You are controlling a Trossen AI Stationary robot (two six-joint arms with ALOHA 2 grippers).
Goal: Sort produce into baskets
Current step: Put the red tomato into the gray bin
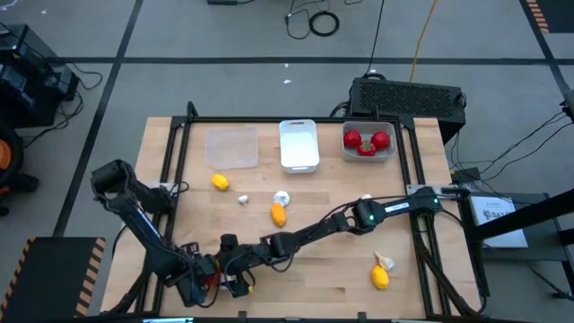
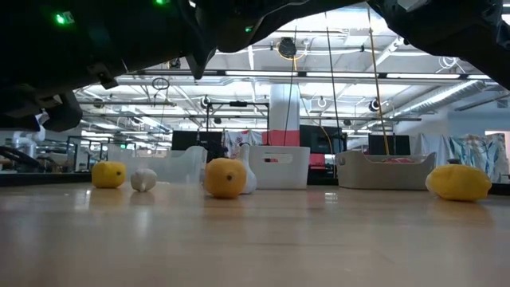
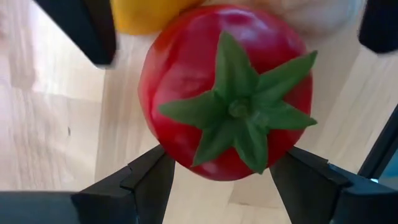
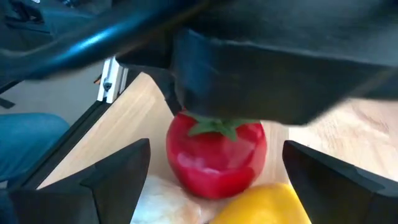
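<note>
A red tomato [image 3: 224, 93] with a green top rests on the table near the front left, with a lemon [image 4: 264, 205] and a garlic bulb [image 4: 165, 199] against it. My left gripper [image 1: 208, 280] comes down on the tomato from above and is open around it. My right gripper [image 1: 235, 267] is open and low over the table, its fingers pointing towards the tomato, touching nothing. Three trays stand at the back: clear [image 1: 231, 146], white [image 1: 299, 144] and grey-white [image 1: 368, 154], the last holding three tomatoes. My left gripper has the tomato's two opposite sides [image 3: 180, 165] between its two fingers. The fingers point down, one on each side of the green top. The tomato stands upright with its underside on the table.
Loose on the table are a lemon [image 1: 219, 182], a garlic bulb [image 1: 243, 199], a garlic bulb [image 1: 282, 197] with a lemon [image 1: 279, 214], and a garlic bulb [image 1: 384, 261] with a lemon [image 1: 380, 278]. A black box [image 1: 408, 94] sits behind the table.
</note>
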